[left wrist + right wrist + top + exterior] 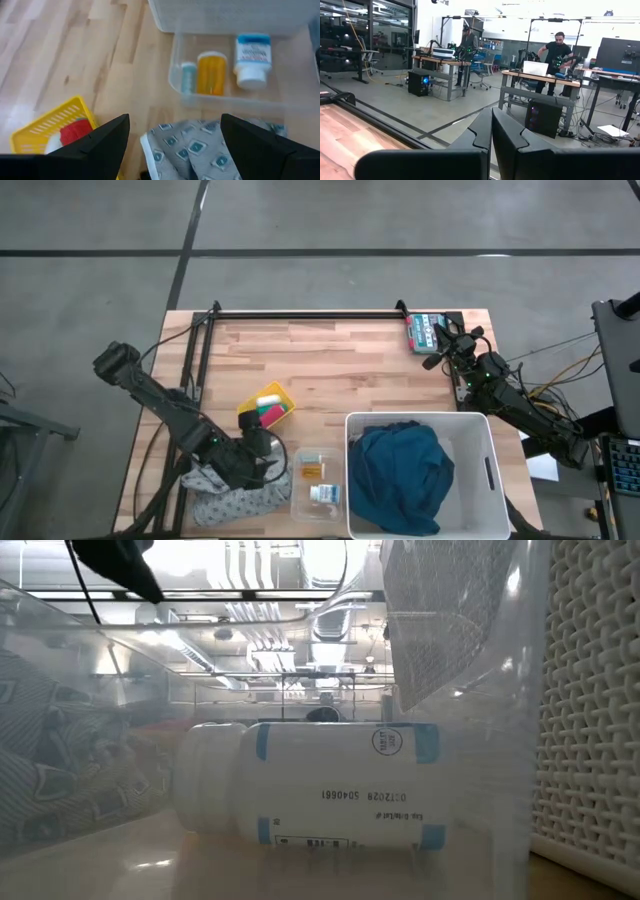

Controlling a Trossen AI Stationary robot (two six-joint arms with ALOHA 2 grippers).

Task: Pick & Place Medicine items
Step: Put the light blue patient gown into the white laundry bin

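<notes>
Two medicine items lie on their sides in a clear plastic tray (pixel 300 498) near the table's front edge: an orange-amber bottle (pixel 211 74) and a white bottle with a blue label (pixel 252 57). A small clear vial (pixel 188 77) lies beside them. The low view looks through the tray wall at the white bottle (pixel 320 795). My left gripper (pixel 262 442) hangs open just left of the tray, tilted down over a grey patterned cloth (pixel 200 150), nothing between its fingers (pixel 100 145). My right gripper (pixel 437 340) rests shut at the far right corner.
A yellow basket (pixel 265 405) with a red and green item stands just beyond the left gripper. A white bin (pixel 480 470) holding a blue cloth (pixel 400 470) borders the tray on the right. A teal packet (pixel 424 332) lies at the far right. People work in the room behind.
</notes>
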